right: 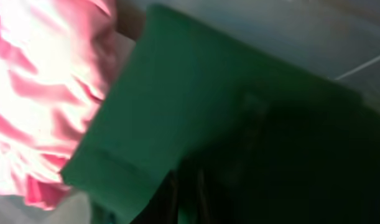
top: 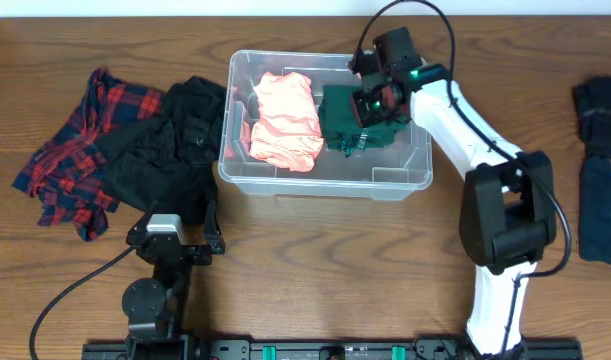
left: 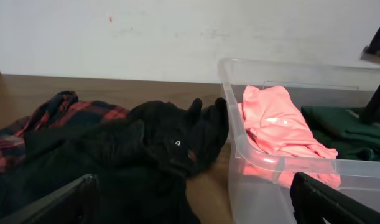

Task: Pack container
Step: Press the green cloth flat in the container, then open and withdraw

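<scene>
Wooden bench (top: 335, 250): the clear rectangular plastic container (top: 395, 185) sits mid-bench. I judge I'm placing the folded dark-green cloth (top: 337, 120) inside, beside crumpled pink cloth (top: 285, 120). My right jaws are on the green, though I can't tell their grip. Left jaws are wide and empty. Next: the black garment (top: 170, 150).

The container (top: 405, 185) is showing clear, smooth plastic, its rolled rim catching glossy highlights. Inside, a salmon-pink garment (top: 285, 120) is lying in soft, crumpled cloth with a faint sheen, beside a dark green garment (top: 337, 110) of smooth, matt fabric. The wooden table (top: 315, 270) is displaying brown grain under a low satin finish. On it, a black garment (top: 165, 150) is looking thick, matt and slightly fuzzy, while a red-and-navy plaid shirt (top: 70, 150) is showing woven cloth. Dark blue cloth (top: 600, 200) is lying matt at the table's right edge. The right arm (top: 455, 120) is wearing glossy white plastic casing with matt black joints.
</scene>
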{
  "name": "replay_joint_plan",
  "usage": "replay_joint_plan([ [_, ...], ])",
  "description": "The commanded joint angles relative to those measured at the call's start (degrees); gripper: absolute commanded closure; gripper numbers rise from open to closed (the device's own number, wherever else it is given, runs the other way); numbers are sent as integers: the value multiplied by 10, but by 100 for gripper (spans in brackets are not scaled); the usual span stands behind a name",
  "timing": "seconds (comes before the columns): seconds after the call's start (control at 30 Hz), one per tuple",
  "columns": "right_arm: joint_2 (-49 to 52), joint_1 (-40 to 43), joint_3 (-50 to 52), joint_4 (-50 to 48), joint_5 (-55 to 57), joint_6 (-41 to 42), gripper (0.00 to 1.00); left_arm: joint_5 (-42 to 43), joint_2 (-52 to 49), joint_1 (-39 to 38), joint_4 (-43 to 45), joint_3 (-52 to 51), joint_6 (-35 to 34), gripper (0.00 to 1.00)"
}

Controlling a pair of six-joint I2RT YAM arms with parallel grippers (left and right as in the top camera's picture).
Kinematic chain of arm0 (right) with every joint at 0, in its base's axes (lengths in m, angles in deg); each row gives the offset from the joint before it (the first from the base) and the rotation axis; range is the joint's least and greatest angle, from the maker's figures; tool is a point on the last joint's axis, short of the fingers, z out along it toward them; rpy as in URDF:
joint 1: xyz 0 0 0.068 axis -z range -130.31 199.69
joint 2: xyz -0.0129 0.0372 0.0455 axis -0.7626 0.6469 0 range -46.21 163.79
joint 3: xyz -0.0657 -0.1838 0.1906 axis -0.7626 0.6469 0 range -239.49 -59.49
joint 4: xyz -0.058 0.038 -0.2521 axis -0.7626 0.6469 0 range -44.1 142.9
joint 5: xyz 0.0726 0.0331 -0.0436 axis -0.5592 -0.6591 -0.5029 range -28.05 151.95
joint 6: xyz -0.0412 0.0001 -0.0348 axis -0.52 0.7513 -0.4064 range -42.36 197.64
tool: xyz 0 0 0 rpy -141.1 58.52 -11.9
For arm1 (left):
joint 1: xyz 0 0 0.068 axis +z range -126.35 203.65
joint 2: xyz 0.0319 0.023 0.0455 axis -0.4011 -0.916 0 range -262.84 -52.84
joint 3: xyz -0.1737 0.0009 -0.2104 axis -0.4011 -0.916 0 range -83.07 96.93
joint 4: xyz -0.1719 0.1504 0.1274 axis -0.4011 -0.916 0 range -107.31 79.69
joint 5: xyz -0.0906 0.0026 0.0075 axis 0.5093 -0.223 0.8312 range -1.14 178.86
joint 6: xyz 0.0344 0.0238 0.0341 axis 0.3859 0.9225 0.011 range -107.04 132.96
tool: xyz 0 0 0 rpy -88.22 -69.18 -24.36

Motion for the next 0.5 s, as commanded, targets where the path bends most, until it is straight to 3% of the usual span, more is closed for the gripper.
replay_joint_plan([
  [0.0,5,-5,-2,-2,4,6,91,8,3,3,-19,-10,2,2],
  [0.13,3,-6,-7,2,3,6,96,8,3,3,-19,-10,2,2],
  [0.23,-13,-6,-12,13,-1,15,94,8,3,3,-19,-10,2,2],
  [0.3,-40,-2,-12,18,-1,23,85,8,3,3,-19,-10,2,2],
  [0.47,-137,23,-12,33,-1,32,49,8,3,3,-19,-10,2,2],
])
